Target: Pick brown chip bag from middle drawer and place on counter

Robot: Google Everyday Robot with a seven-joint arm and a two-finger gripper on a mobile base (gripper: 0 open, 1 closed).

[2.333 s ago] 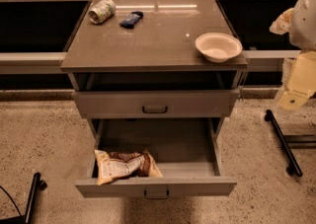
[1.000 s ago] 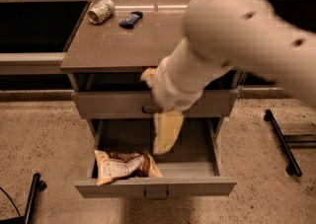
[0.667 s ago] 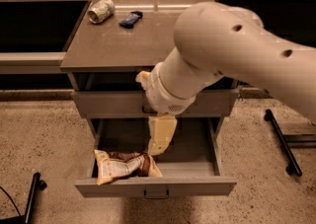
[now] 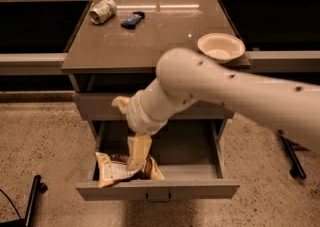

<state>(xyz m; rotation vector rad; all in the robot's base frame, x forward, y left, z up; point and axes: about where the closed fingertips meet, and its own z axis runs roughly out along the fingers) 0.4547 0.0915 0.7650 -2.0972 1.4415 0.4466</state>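
Observation:
The brown chip bag (image 4: 114, 169) lies in the front left corner of the open middle drawer (image 4: 157, 189), crinkled, with cream ends showing. My gripper (image 4: 136, 160) reaches down toward the drawer from the upper right, and its tip is right over the middle of the bag, still some way above it. My thick cream arm (image 4: 215, 91) crosses the cabinet front and hides part of the drawer above. The counter (image 4: 160, 31) is the glossy grey-brown top of the cabinet.
On the counter stand a white bowl (image 4: 221, 47) at the right edge, a pale patterned can (image 4: 102, 10) lying at the back left, and a small dark-blue wrapper (image 4: 132, 19) beside it. The taller-fronted drawer (image 4: 100, 107) above is slightly open. Black stand legs (image 4: 292, 161) are on the floor at the right.
My arm has swung in from the right edge across the cabinet, and the gripper has gone down and left toward the chip bag in the middle drawer. The bag has not moved.

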